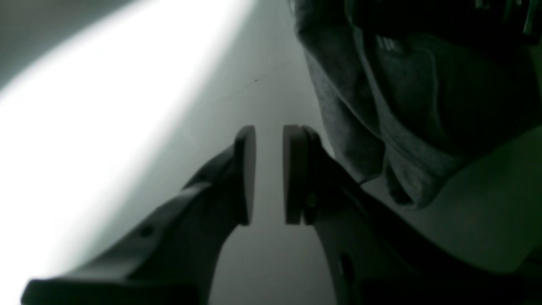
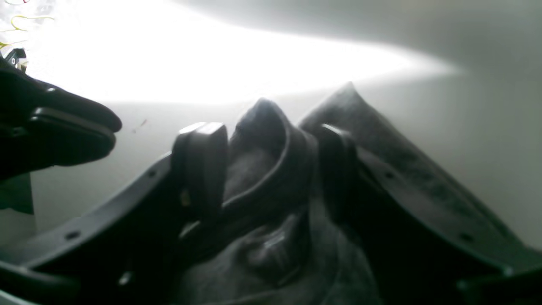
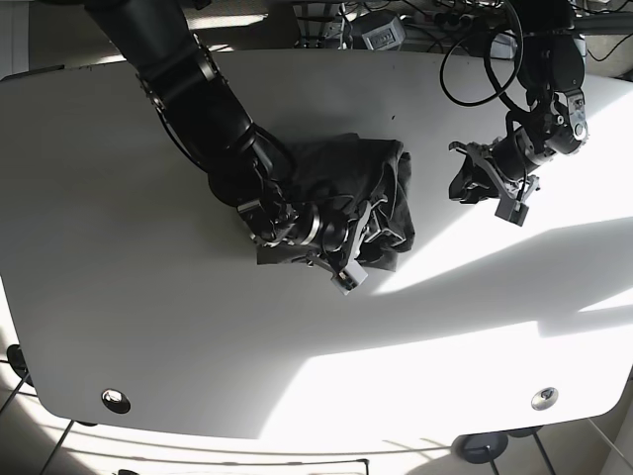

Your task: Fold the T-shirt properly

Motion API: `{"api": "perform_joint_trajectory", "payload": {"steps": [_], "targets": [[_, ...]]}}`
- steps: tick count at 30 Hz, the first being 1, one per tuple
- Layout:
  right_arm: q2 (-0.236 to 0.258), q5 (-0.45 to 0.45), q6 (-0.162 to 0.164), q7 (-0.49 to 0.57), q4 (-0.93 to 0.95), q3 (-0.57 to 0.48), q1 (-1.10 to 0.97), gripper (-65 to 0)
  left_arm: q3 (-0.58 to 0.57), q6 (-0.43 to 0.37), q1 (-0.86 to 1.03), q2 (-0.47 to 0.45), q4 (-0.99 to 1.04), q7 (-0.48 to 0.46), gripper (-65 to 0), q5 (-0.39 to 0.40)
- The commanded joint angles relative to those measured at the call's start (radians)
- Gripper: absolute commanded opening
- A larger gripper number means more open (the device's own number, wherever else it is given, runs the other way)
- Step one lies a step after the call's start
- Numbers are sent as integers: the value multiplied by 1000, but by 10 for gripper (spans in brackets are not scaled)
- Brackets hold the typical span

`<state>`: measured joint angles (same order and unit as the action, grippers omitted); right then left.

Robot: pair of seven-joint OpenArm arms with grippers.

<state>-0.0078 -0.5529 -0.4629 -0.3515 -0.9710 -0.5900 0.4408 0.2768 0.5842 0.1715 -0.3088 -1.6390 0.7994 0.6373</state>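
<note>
Dark T-shirt (image 3: 371, 193) bunched in right end effector (image 2: 271, 165), left end effector (image 1: 269, 173) narrowly parted, empty

Base cam high overhead, facing down on table (image 3: 119, 327), wrist cams low, close behind claws, both sharing shirt (image 3: 381, 188).

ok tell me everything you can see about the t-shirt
The t-shirt is dark grey knit cloth, bunched into a rumpled heap near the middle of the white table, not yet folded flat. A small striped label shows in the left wrist view. The right claw straddles a raised fold with cloth between its pads. The left claw is nearly shut beside it, not touching.
</note>
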Motion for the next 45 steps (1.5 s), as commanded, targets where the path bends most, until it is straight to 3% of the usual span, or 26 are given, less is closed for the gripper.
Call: {"api": "perform_joint_trajectory", "payload": {"steps": [1,5,8,10,13,14,18,21,24,31,33,37,39,40,42,43,45], "targets": [[-7,-12,-6,21,-26,3,23,-247,6,6,-11,-14,-14,-18,-554,19],[-10,-11,-4,24,11,2,29,-360,6,6,-7,-14,-14,-18,-554,19],[-16,-9,-4,44,86,0,45,-377,6,6,-5,-14,-14,-18,-554,19],[-17,-9,-4,58,90,0,45,-422,6,6,-5,-13,-14,-18,-554,19],[-17,-9,-4,58,91,0,49,-599,5,6,-10,-13,-14,-18,-554,19],[-17,-11,-4,56,86,0,49,-625,5,6,-10,-13,-14,-18,-554,19],[-7,-17,-3,38,-21,5,39,-628,5,6,-11,-13,-13,-19,-554,19],[12,-14,56,-13,-124,43,20,-628,3,6,-11,-13,-13,-19,-554,19],[15,-16,75,-19,-187,55,20,-628,3,6,-11,-13,-13,-19,-554,19],[15,-12,92,-30,-188,55,53,-628,3,6,-11,-13,-13,-19,-554,19],[15,-12,140,-28,-185,78,68,-626,3,6,-11,-13,-13,-19,-554,19],[-2,-12,155,21,-78,89,102,-623,2,6,-11,-13,-13,-19,-554,19],[-13,-12,157,38,-35,91,105,-591,2,6,-11,-13,-19,-18,-554,22],[-14,-12,157,38,-27,91,105,-534,2,6,-11,-13,-20,-16,-554,23],[-14,-17,157,38,-30,91,105,-368,0,6,-11,-13,-23,-16,-554,25],[-11,-19,157,38,-62,92,100,-244,0,6,-13,-13,-23,-16,-554,25],[-5,-20,157,36,-128,94,79,-124,-23,6,-14,-13,-37,-16,-554,25]]}}
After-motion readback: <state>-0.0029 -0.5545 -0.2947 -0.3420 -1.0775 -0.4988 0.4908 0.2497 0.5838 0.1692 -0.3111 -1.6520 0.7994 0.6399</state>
